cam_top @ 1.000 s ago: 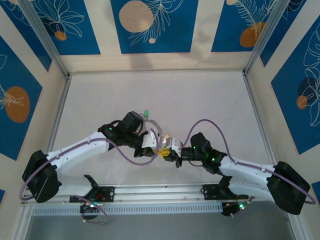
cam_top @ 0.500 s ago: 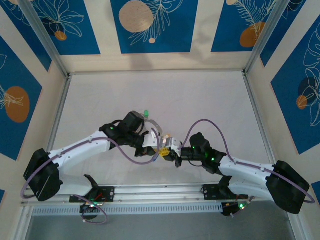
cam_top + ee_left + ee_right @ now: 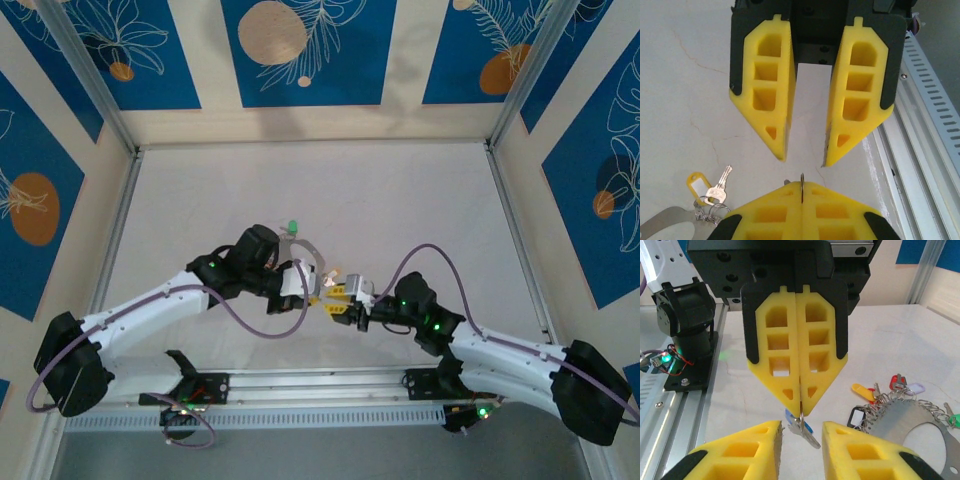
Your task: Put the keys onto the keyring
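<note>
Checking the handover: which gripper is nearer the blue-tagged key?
Left. The left gripper has its jaws shut on the small ring the blue-tagged key hangs from; the right gripper faces it, jaws open on either side of the key.

From overhead the keys [image 3: 293,226] are too small to count or tell apart, just a yellow-orange speck at the near right end and a green one at the far side of the keyring [image 3: 305,247], part of which goes under the left arm [image 3: 255,260]. Left wrist cam: keyring runs out at the bottom-left corner. Left gripper [image 3: 802,191] cut off at the bottom edge, and the wire loop [image 3: 802,180] it pinches is mostly buried btwn the pads, size unclear. Right wrist cam: blue-tag key [image 3: 807,436] w/ tag half behind that gripper's tip. Green tag [image 3: 954,420] clipped at the right edge.
</note>
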Robot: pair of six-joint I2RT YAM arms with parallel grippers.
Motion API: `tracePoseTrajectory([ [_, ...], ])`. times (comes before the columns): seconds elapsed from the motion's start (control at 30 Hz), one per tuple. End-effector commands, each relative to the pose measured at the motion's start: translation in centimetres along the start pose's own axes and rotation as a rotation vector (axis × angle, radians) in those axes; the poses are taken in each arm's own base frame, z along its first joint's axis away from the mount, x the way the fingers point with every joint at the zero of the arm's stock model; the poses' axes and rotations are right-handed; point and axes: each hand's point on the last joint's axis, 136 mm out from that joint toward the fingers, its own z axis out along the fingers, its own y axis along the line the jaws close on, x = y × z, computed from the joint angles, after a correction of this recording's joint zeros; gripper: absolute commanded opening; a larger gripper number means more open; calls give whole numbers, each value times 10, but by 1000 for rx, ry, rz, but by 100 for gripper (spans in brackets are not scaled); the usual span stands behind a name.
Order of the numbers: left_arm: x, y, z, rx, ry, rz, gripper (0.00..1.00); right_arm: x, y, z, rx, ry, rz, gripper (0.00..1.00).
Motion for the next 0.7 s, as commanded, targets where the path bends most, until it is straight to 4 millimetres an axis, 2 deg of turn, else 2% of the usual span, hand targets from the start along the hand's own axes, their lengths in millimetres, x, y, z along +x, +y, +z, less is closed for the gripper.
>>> tracePoseTrajectory([
  [0.0,-10,1,-3,-6,-44,14,0,4,-2,-6,22,5,3,28],
  [0.27,-10,2,1,-3,-53,-7,0,8,3,-5,-11,11,27,28],
  [0.67,-14,-2,5,39,-86,-3,0,3,-2,0,-6,1,22,28],
])
